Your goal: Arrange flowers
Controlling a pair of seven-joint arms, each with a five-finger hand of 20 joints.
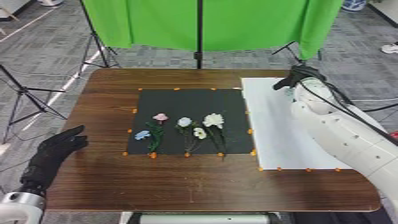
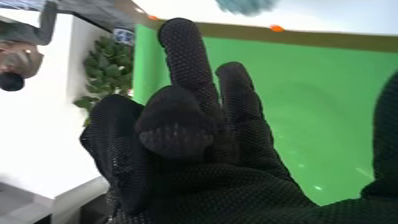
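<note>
Five flowers [image 1: 213, 120], one pink, one blue and three white, are laid on one black sheet [image 1: 182, 100]; fingers loosely parted, the left hand [image 1: 60, 145] is held by the table's [image 1: 195, 190] left edge, the right hand [image 1: 305, 75] at one white sheet's [image 1: 280, 135] far end

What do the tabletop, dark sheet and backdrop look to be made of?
Tabletop: wood or wood-look laminate, low sheen, brown with streaky grain. Dark sheet: matte, even black, lying flat; paper, card or felt, can't tell which. Backdrop: probably fabric, green, hanging in soft folds.
</note>
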